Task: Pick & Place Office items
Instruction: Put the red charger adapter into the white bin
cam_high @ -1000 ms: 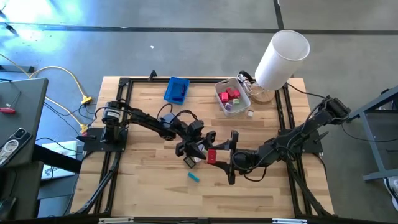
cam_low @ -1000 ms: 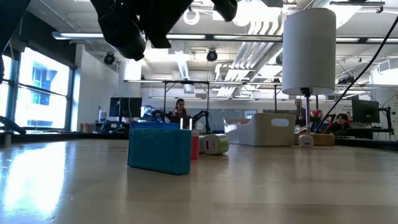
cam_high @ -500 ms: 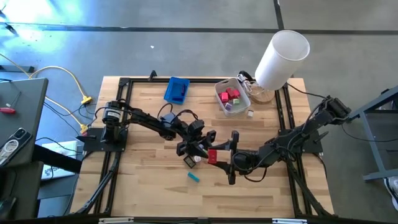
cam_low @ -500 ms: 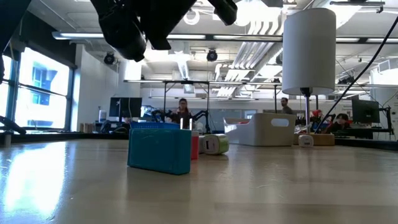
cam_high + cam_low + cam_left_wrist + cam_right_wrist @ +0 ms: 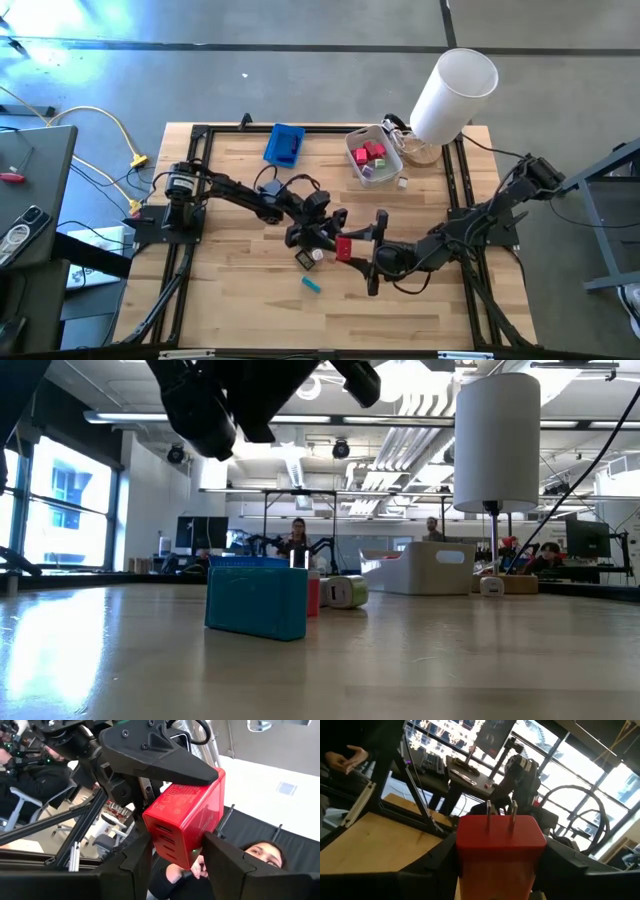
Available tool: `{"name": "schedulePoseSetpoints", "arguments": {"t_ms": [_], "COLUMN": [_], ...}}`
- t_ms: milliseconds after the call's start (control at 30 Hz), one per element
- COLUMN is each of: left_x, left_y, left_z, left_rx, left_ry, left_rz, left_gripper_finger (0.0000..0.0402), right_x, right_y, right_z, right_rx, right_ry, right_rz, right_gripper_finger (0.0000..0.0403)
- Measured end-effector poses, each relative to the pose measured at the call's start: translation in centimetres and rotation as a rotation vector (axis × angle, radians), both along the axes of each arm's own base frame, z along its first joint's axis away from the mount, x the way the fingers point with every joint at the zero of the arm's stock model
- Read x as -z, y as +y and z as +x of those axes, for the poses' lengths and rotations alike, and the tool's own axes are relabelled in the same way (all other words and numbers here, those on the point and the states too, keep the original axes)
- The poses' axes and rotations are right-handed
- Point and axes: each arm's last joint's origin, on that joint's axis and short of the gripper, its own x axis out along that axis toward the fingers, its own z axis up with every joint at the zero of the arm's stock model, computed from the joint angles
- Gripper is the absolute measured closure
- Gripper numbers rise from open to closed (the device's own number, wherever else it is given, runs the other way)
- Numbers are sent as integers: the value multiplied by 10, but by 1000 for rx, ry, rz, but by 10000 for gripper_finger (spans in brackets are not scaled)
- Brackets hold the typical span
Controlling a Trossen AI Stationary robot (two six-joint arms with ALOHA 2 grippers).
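A red plug block [image 5: 343, 248] with two metal prongs [image 5: 500, 812] hangs above the table's middle, between my two grippers. My left gripper [image 5: 325, 238] comes from the left and is shut on it. My right gripper [image 5: 358, 250] comes from the right and is shut on it too. Below them a black-and-white piece [image 5: 305, 259] and a teal piece [image 5: 312, 285] lie on the wood. Red, pink and purple items lie in the translucent bin [image 5: 388, 166]. My left gripper pinches the red block's end [image 5: 180, 855] between its two fingers [image 5: 137, 862], one on each side, coming from the table's left. The block is clear of the table. My right gripper pinches the block's two sides [image 5: 465, 865] between its fingers [image 5: 555, 862], coming level from the table's right. The prongs point up. One of its fingers [image 5: 155, 755] lies along the block's upper face.
A blue tray [image 5: 285, 145] stands at the far edge, left of the bin. A tall white cylinder [image 5: 455, 95] stands at the far right corner, with a small white piece [image 5: 403, 182] near it. Black frame rails [image 5: 205, 135] run along the table's edges.
My right gripper has turned a little about its wrist with the red block, which stays in the air between the two grippers. Neither arm has shifted its place.
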Motion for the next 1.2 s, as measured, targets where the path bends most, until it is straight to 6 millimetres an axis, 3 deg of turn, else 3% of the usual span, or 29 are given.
{"name": "schedulePoseSetpoints", "arguments": {"t_ms": [700, 967, 1200], "left_x": [1, 3, 3], "left_y": [18, 40, 44], "left_z": [3, 4, 4], "left_rx": [-52, -83, -72], "left_ry": [-6, -3, 4], "left_rz": [38, 97, 113], "left_gripper_finger": [250, 250, 250], "right_x": [-4, -5, -5], "right_y": [4, 10, 9], "right_z": [-3, -5, -5], "right_rx": [15, -10, -10], "right_ry": [-33, -47, -46], "right_rz": [-48, -69, -67], "right_gripper_finger": [203, 203, 204]}}
